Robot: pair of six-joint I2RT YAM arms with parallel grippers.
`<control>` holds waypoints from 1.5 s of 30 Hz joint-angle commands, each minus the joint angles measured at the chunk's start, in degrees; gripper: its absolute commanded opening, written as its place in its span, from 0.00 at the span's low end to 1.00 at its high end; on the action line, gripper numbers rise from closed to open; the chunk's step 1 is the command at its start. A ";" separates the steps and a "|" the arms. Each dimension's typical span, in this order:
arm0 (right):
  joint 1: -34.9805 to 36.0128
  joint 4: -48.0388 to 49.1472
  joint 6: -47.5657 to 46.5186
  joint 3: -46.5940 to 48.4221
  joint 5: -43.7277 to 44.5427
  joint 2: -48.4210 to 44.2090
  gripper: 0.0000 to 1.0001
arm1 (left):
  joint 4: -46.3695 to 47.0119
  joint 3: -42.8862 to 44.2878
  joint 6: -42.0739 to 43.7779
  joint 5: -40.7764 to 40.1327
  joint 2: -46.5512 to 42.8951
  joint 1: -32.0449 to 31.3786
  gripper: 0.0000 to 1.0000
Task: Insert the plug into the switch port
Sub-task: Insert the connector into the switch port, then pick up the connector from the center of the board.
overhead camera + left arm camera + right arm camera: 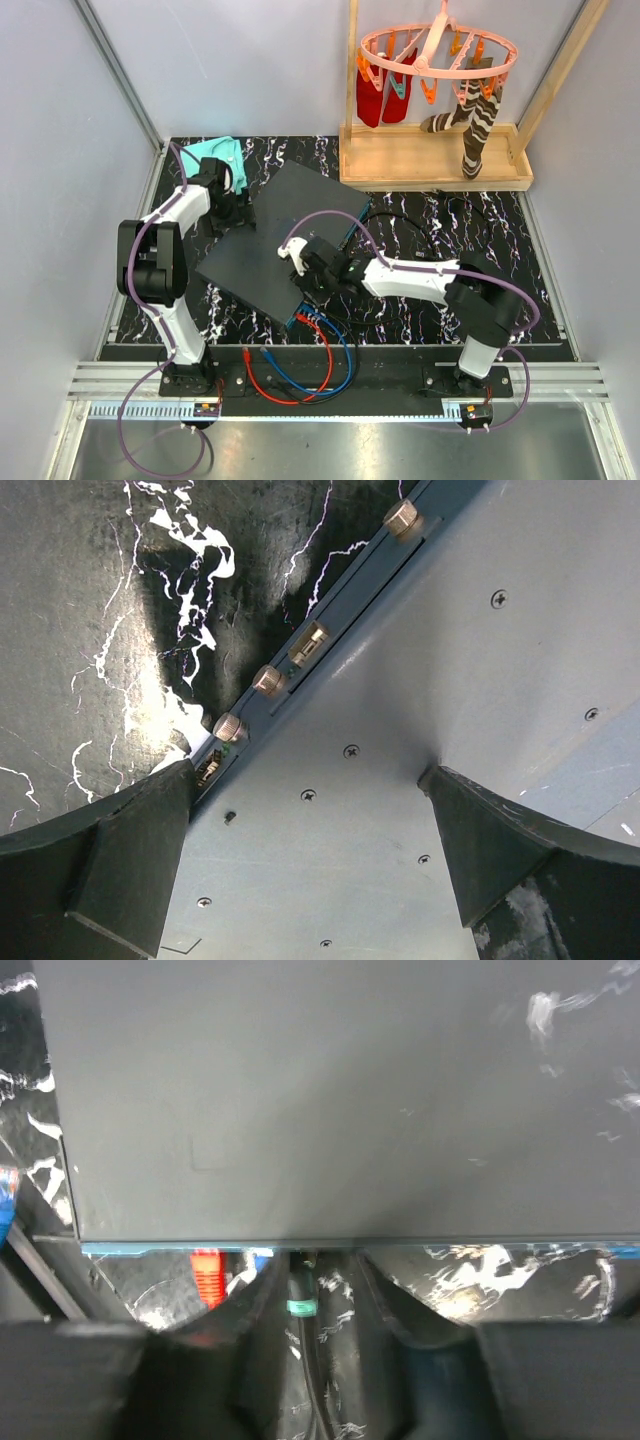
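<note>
1. The switch point(270, 235) lies flat and askew on the bench point(500, 225), with its thin teal-blue edge along its right side.
2. The right claw point(318, 1265) sits at that teal edge, toward the switch's near corner. Its fingers are drawn in narrow around the plug point(303, 1258) and pinch it, as far as the blurred wrist view shows.
3. The plug's tip touches the switch's teal edge. Its black cable point(301, 1307), marked by a green band, runs back between the fingers. I cannot tell whether the plug is seated in a socket.
4. The left claw point(305, 780) is spread wide at the switch's opposite, far-left edge. One finger point(510, 860) is over the grey top. The other is at the edge, which carries brass fittings point(267, 680).
5. A red-booted plug point(206, 1275) lies just beside the teal edge.
6. A teal cloth point(222, 155) lies just beyond the switch's far-left corner.
</note>
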 commanded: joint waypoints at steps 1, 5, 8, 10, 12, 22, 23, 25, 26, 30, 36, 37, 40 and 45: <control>-2.44 5.86 0.63 -0.33 5.66 -8.38 0.50 | -3.99 1.75 -1.20 0.42 1.10 -0.52 0.99; -6.73 -4.25 1.07 -2.01 5.05 -12.69 0.74 | -3.99 5.52 -1.99 -2.04 0.66 3.69 0.99; -11.65 -10.58 0.90 -1.75 5.48 -16.39 0.83 | -4.60 9.12 -2.70 -4.76 -1.09 5.63 0.99; -18.07 -14.37 0.81 -0.96 6.80 -17.62 0.84 | -5.56 9.92 -3.05 -5.56 -3.90 5.64 0.99; -25.68 -17.36 0.90 -0.43 8.39 -17.45 0.86 | -5.74 9.14 -4.10 -5.30 -8.10 5.55 0.99; -47.52 -21.06 5.30 4.05 8.57 -5.95 0.87 | -0.83 -7.29 -3.58 -5.56 -27.37 -5.24 0.99; -47.62 -20.10 2.51 3.97 8.48 -5.24 0.87 | -0.30 -10.09 -3.14 -5.47 -28.25 -5.87 0.99; -47.71 -19.22 -0.58 3.53 7.86 -3.57 0.86 | 1.54 -12.74 -2.70 -6.78 -30.45 -6.75 0.99; -47.80 -18.17 -4.86 3.09 6.82 -3.30 0.86 | 2.16 -14.84 -2.26 -7.23 -31.06 -6.84 0.99; -47.88 -17.80 -11.57 1.68 4.96 -2.86 0.82 | 4.44 -17.67 -1.99 -7.23 -32.74 -6.93 0.99; -48.15 -19.30 -17.64 -0.16 4.53 -2.95 0.72 | 4.45 -17.23 -2.26 -6.00 -32.56 -6.93 0.99; -48.23 -19.30 -18.17 -0.69 3.65 -3.12 0.70 | 4.54 -17.23 -2.26 -6.00 -32.74 -6.84 0.99; -48.24 -19.56 -21.42 -1.92 1.81 -3.04 0.61 | 4.71 -17.50 -2.43 -4.07 -32.91 -6.93 0.99; -48.24 -20.00 -22.83 -2.71 0.65 -1.28 0.47 | 4.80 -17.50 -2.08 -3.19 -32.83 -7.28 0.99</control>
